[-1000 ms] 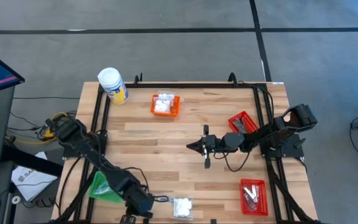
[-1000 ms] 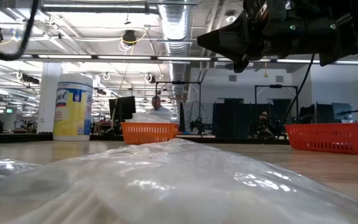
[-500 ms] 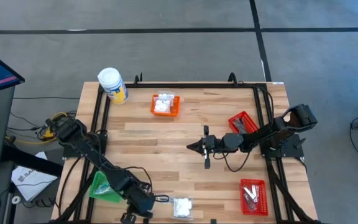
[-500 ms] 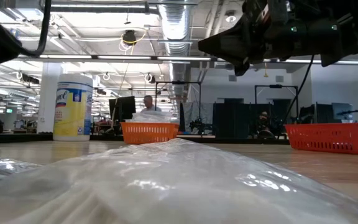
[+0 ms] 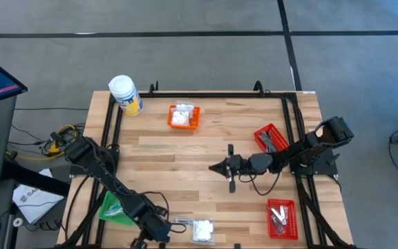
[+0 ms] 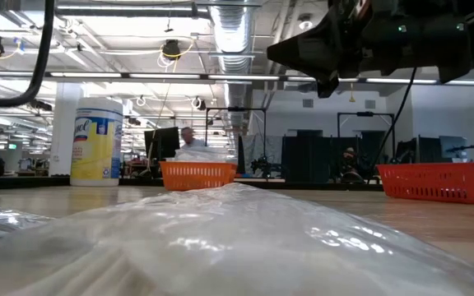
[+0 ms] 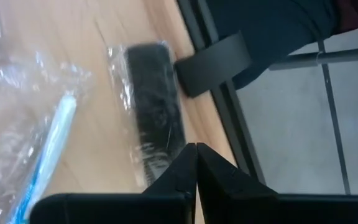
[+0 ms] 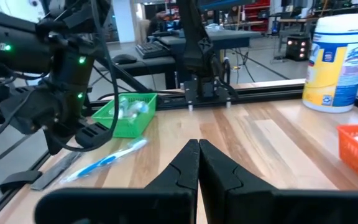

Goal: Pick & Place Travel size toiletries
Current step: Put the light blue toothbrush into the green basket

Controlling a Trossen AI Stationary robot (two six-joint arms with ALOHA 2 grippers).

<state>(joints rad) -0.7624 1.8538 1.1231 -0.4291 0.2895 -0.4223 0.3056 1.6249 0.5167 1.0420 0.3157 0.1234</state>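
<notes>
The left gripper (image 5: 163, 232), fingers pressed together and empty, hovers at the worktop's (image 5: 185, 159) seven o'clock edge, beside the white packets (image 5: 202, 229). The right gripper (image 5: 215, 167), fingers likewise closed, hangs near centre.

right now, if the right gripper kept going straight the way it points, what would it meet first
Probably the left arm. The shut right gripper points across bare table toward the left side, where a blue clear-wrapped stick and green basket lie below its line; depth is unclear.

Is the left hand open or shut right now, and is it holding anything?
Shut and empty. In its wrist view the left hand has both fingers pressed together with nothing between them, and the dark sachet lies on the table beyond.
</notes>
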